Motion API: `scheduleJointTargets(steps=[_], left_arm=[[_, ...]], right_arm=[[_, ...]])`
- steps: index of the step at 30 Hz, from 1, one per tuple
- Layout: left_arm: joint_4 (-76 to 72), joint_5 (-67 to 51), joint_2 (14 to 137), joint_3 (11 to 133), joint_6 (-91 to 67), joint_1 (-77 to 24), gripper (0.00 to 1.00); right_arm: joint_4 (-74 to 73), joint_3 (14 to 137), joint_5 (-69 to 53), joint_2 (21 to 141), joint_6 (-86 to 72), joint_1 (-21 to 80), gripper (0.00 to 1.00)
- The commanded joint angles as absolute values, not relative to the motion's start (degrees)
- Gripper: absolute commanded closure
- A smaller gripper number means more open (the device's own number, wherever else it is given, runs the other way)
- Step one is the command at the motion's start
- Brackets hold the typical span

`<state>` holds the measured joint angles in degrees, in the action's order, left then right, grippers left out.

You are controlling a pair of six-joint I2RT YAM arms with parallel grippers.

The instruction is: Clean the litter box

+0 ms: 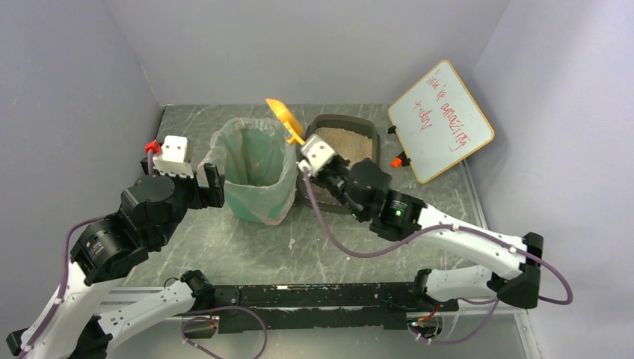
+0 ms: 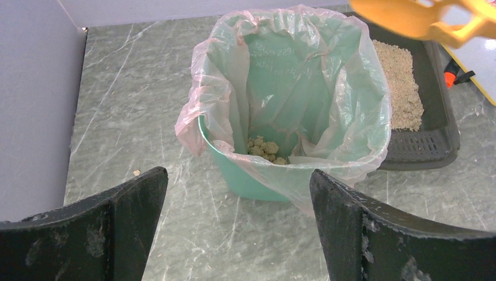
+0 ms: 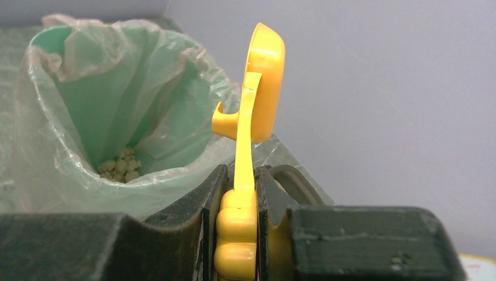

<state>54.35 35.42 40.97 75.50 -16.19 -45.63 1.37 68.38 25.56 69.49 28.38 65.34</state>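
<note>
Scoop [image 3: 257,88] up on edge, handle clamped hard between the fingers of the right gripper [image 3: 237,190], blade raised just ahead of that hand and right at the lip of the bin [image 2: 251,184]. It looks empty from here, nothing showing in it.

Down in the bag, a small heap of clumps [image 2: 266,149] lies on the bottom, so at least some waste is already dumped. The litter box [image 2: 436,105] sits under and just past the right hand, tight against the bin's far side from the left hand; whether the two touch, I can't tell. Its litter [image 2: 398,82] reads as even and pale, and no clumps stand out, though the view is too coarse to call it clean. My read: well along, with perhaps another sift to go and then the scoop to put down.

Left gripper [image 2: 237,175] hangs spread wide, holding nothing, the bin dead ahead of it and bare table [image 1: 247,247] between.

Room now. The bag's loose rim billows out beside the blade and could snag it. Swinging back to the box looks clear, a short drop to the right. Beyond the box, further right of that hand, a whiteboard [image 1: 441,120] leans on the side wall, so wide swings that way are tight. Left hand has the other side wall close on its outside.
</note>
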Motion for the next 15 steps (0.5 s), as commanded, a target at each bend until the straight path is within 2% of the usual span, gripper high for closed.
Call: scheduleJointTargets(steps=[1, 8, 15], left_arm=[[53.6, 36.0, 40.9, 76.1, -16.5, -45.9, 0.03], [52.6, 34.4, 41.6, 75.6, -17.8, -45.9, 0.03], [52.1, 32.4, 41.7, 75.0, -19.3, -45.9, 0.03]], right_arm=[[11.4, 63.7, 34.1, 62.5, 20.2, 65.6, 1.00], [8.5, 56.6, 46.6, 55.5, 1.7, 64.6, 1.00], [1.7, 51.0, 45.5, 51.5, -19.1, 59.8, 1.00]])
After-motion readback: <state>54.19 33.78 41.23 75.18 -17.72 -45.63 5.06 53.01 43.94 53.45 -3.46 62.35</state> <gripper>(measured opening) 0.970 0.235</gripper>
